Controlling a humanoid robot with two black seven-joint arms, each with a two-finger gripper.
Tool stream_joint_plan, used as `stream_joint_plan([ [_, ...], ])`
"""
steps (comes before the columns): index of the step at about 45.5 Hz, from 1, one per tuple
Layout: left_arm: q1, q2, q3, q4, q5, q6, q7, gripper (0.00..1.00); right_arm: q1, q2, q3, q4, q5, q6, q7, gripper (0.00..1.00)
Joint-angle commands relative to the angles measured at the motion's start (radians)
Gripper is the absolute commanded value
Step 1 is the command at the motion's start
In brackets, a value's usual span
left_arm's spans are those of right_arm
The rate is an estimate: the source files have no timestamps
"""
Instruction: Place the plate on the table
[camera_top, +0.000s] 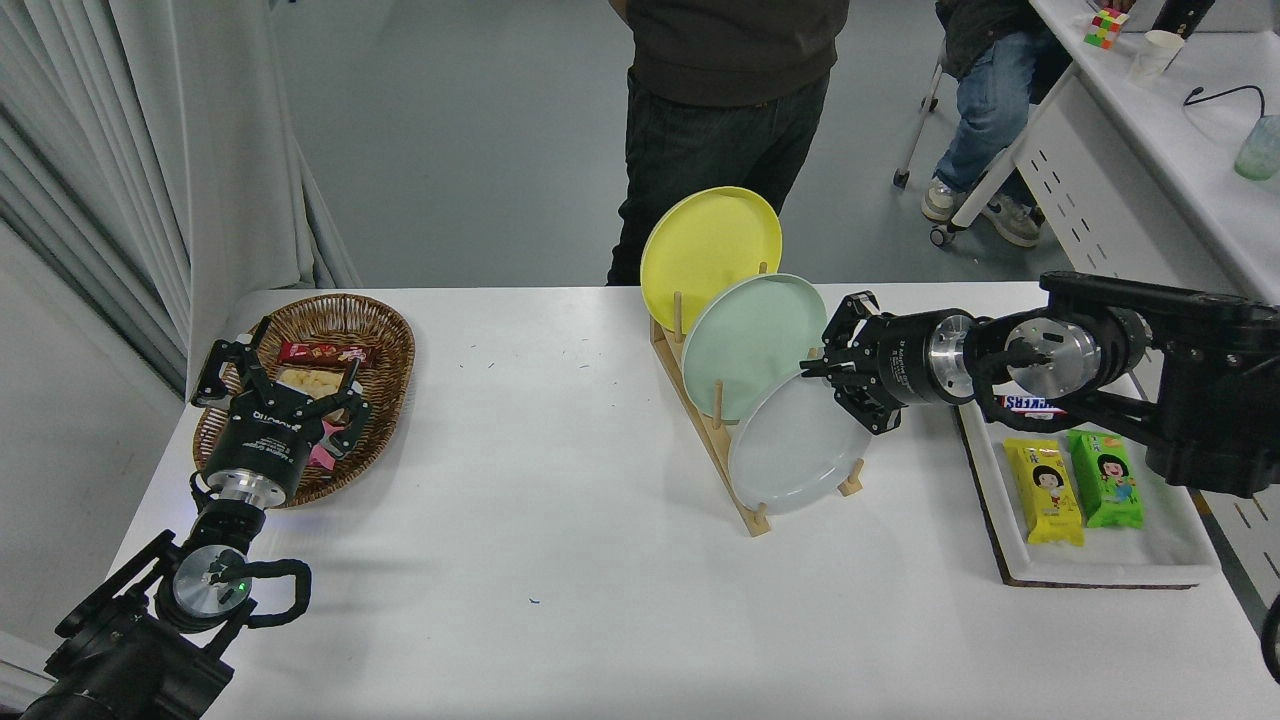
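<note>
The light grey plate (795, 447) stands tilted in the front slot of a wooden rack (712, 428) on the white table (560, 540). Behind it stand a mint green plate (750, 340) and a yellow plate (708, 242). My right gripper (815, 373) comes in from the right, its fingertips closed together on the grey plate's upper right rim. My left gripper (283, 378) is parked at the lower left, open, over the near edge of a wicker basket (385, 345).
The basket holds snack packets. A white tray (1160, 545) at the right carries a yellow packet (1043, 490), a green packet (1105, 478) and a chocolate bar. A person (725, 120) stands at the far edge behind the rack. Another sits at the top right by a white desk.
</note>
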Motion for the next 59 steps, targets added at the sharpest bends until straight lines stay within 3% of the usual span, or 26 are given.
stream_joint_plan([
  [1, 0.000, 0.000, 0.000, 0.000, -0.001, 0.000, 0.000, 0.98, 0.000, -0.001, 0.000, 0.001, -0.001, 0.003, 0.000, 0.00],
  [59, 0.000, 0.000, 0.000, 0.000, 0.000, 0.000, 0.000, 0.98, 0.005, -0.001, 0.004, 0.001, -0.001, 0.021, 0.000, 0.00],
])
